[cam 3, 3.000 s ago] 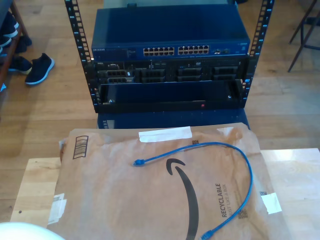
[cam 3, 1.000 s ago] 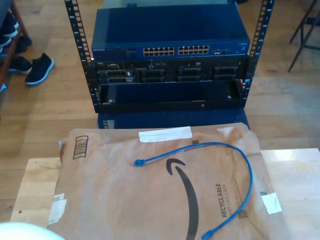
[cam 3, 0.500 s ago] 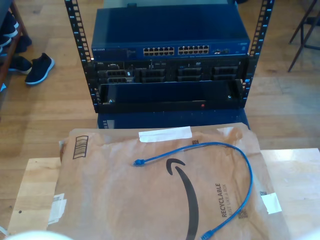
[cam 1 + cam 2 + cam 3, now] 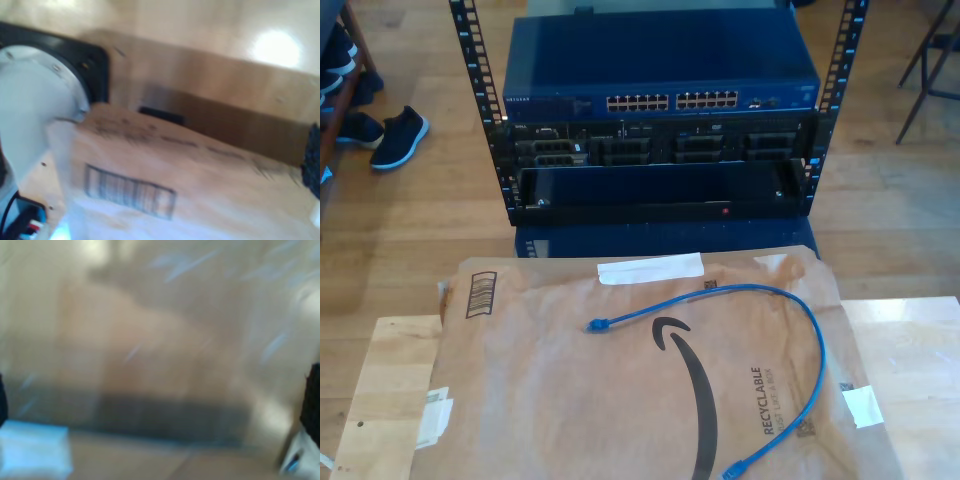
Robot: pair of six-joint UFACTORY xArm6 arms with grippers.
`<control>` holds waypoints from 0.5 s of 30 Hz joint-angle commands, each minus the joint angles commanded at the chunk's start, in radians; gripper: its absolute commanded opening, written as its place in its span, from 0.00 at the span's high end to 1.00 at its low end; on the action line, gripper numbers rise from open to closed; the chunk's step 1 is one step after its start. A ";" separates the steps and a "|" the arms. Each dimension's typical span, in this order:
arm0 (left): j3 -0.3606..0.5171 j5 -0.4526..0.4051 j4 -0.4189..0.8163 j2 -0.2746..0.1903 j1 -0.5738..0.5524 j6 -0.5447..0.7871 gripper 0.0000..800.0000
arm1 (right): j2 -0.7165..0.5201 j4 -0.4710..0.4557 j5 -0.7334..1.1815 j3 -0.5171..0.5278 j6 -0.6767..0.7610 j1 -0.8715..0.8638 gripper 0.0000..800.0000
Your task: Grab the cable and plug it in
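The cable (image 4: pixel 820 360) is thin and bright blue. It lies in a loose arc on a brown paper mailer (image 4: pixel 570 400), with one plug (image 4: pixel 595 325) near the mailer's middle and the other plug (image 4: pixel 731 471) at the exterior view's bottom edge. Nothing touches it. The first wrist view is blurred: my first gripper (image 4: pixel 160 165) hangs over the mailer's barcode corner (image 4: pixel 130 195), with a dark finger (image 4: pixel 312 160) far out at the edge. The second wrist view is also blurred: my second gripper (image 4: pixel 160 405) stands open, with dark fingers (image 4: pixel 312 400) wide apart over brown paper.
Beyond the wooden table (image 4: pixel 390 370) stands a rack with a blue network switch (image 4: pixel 660 60) and its row of ports (image 4: pixel 670 101). Black server units (image 4: pixel 660 150) sit below it. Shoes (image 4: pixel 398 137) are on the floor at the exterior view's left. A white arm part (image 4: pixel 35 100) is close by.
The white rounded arm part at the exterior view's bottom left corner has slid down out of that view. The cable and mailer have not moved.
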 joint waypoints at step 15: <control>-0.034 -0.196 -0.060 0.146 -0.284 -0.233 0.00 | 0.621 0.002 -0.226 -0.404 0.427 0.560 0.00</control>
